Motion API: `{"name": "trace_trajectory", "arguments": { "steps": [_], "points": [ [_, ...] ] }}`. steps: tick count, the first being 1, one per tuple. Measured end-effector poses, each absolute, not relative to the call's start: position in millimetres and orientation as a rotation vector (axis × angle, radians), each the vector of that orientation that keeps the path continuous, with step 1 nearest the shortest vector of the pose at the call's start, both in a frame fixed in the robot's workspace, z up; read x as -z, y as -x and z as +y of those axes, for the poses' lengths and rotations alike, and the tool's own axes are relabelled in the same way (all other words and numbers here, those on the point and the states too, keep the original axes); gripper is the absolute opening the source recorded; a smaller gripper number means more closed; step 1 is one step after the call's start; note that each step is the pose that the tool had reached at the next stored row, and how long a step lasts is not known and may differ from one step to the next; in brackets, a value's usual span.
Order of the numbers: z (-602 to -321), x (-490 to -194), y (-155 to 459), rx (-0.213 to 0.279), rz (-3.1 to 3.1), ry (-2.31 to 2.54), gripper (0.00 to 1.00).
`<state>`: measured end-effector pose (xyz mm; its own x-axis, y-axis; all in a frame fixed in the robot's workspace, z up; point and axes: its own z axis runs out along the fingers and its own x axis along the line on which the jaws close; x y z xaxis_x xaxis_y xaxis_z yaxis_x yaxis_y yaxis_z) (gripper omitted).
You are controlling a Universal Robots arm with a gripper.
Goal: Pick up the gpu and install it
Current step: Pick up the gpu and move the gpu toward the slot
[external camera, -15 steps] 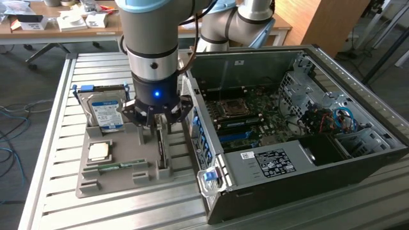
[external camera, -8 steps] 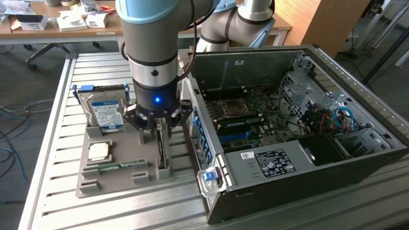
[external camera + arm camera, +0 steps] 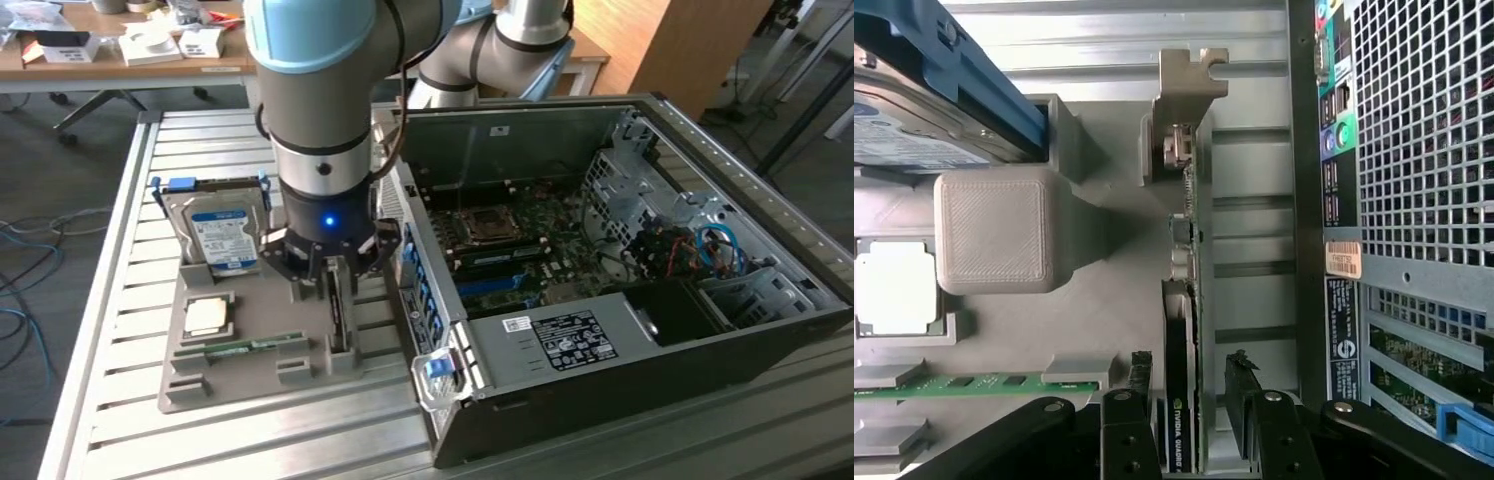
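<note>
One task item checked — the gpu (image 3: 1182, 410). Found standing on its long edge in a slot of the grey tray (image 3: 187, 385), silvery bracket (image 3: 1184, 90) at one end, dark card edge passing between the fingers. Located on the tray's side nearest the open computer case (image 3: 747, 330), just beside it. Observed the gripper (image 3: 331, 272) poised low over the card with jaws part open, one finger (image 3: 1239, 380) on either side; clear gap seen at that finger, contact at the other not determinable, nothing clamped. Noted on the same tray, toward the exterior view's left: blue-labelled hard drive (image 3: 220, 235) standing in its holder, square processor chip (image 3: 207, 317) lying flat, narrow green memory stick (image 3: 247, 347) in its groove. Confirmed tray resting on the slatted metal table (image 3: 107, 250) — recorded case lying on its side at the exterior view's right, motherboard (image 3: 514, 240) exposed.
</note>
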<state>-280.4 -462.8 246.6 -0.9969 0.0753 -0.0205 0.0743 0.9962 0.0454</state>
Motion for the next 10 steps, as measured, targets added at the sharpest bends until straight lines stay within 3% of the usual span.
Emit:
{"name": "trace_trajectory", "arguments": {
  "steps": [10],
  "points": [
    [-459.1, -242.2, 281.3, -0.070, 3.116, -0.117, 0.43]
  ]
}}
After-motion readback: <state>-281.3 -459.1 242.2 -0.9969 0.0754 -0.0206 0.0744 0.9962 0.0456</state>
